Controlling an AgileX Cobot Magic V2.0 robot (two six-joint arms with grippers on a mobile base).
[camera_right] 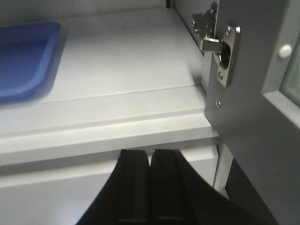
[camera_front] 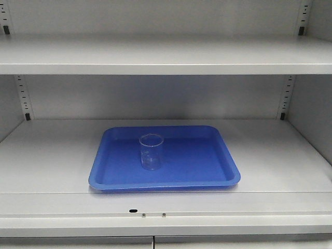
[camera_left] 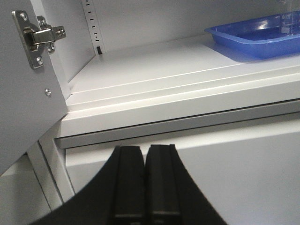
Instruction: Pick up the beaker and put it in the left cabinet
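Observation:
The clear glass beaker stands upright and empty on the blue tray, on the middle shelf of the pale grey cabinet. In the left wrist view the tray is at the far right, with the beaker's base just showing at the frame edge. In the right wrist view only a corner of the tray shows. My left gripper is shut and empty, below the shelf's front lip. My right gripper is shut and empty, also below the lip. Neither gripper shows in the front view.
An upper shelf runs above the tray. Slotted rails stand at the back corners. An open door with a metal hinge is at the left, another open door with a hinge at the right. Closed lower doors sit beneath the shelf.

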